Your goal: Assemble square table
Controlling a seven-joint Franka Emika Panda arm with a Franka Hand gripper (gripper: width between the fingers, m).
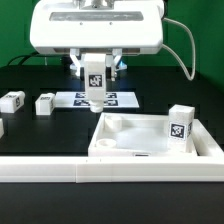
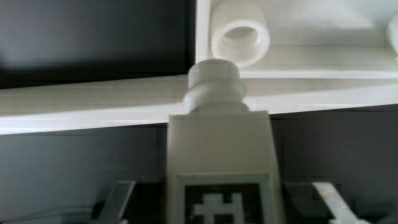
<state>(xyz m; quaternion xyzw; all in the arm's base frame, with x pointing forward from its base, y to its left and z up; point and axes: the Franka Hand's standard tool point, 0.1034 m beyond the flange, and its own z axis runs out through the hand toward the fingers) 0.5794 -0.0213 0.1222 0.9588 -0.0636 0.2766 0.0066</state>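
Note:
My gripper (image 1: 93,84) is shut on a white table leg (image 1: 93,92) with a black-and-white tag, holding it above the table just beyond the square table top's (image 1: 128,150) far left corner. In the wrist view the leg (image 2: 217,140) sits between my fingers (image 2: 128,200), and its round peg (image 2: 214,76) points toward a corner socket (image 2: 240,40) of the slab. Another tagged leg (image 1: 181,125) stands in the slab's near right corner. Two loose legs (image 1: 45,103) (image 1: 12,100) lie at the exterior view's left.
The marker board (image 1: 118,100) lies flat behind the held leg. A long white border rail (image 1: 60,172) runs along the front of the table and up the exterior view's right side. Part of another white piece (image 1: 2,128) shows at the left edge.

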